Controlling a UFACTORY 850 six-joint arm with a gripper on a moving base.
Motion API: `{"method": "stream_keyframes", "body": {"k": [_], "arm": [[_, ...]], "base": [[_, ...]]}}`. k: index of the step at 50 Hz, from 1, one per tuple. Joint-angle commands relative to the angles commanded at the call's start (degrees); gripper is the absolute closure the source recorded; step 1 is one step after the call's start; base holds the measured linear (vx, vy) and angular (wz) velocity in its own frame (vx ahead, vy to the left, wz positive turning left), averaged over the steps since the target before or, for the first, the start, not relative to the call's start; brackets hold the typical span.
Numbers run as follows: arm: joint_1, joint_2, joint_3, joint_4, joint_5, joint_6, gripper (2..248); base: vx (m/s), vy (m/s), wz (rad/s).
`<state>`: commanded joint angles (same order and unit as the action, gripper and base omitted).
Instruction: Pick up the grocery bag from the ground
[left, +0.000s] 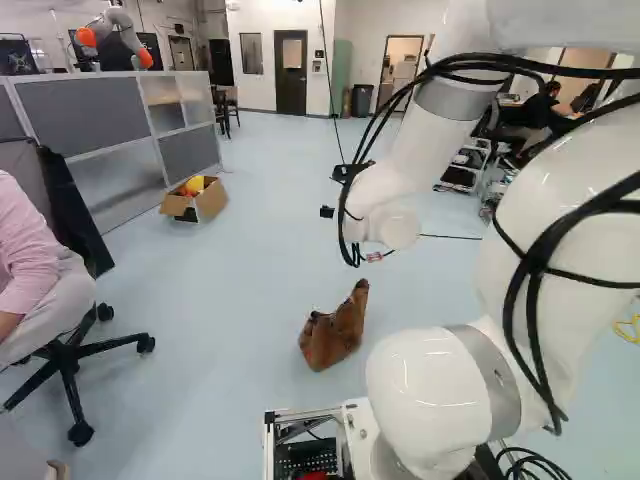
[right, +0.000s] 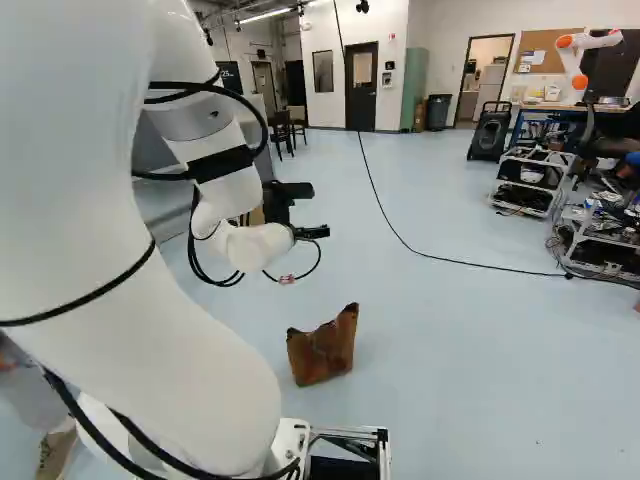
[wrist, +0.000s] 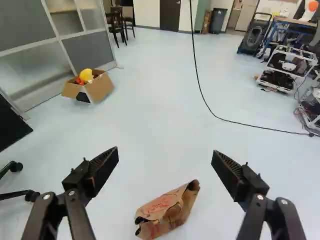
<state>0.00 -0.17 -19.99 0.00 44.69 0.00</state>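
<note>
- The paper bag (wrist: 172, 207) sits on the floor (wrist: 150, 120), well away from the floor's edge by the gray wall (wrist: 25, 22).
- The gripper (wrist: 165, 154) is spread wide and empty.
- Nothing is picked up; reaching, pinching and lifting seem left to do.

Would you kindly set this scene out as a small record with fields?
target: grocery bag, brown paper, crumpled
target place: on the floor
gripper: open, holding nothing
bag gripped: no
other container: cardboard box, yellow and red things inside
box place: on the floor, by the gray partition
</note>
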Motion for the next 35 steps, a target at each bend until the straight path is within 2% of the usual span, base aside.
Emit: {"method": "stream_keyframes", "body": {"k": [21,35], "arm": [[0.0,-4.7,-4.9,0.0,-8.2,0.0,3],[-0.2,-7.5,-8.0,0.0,-17.2,0.0,3]], "base": [[0.000,0.000,0.000],[0.000,0.000,0.000]]}}
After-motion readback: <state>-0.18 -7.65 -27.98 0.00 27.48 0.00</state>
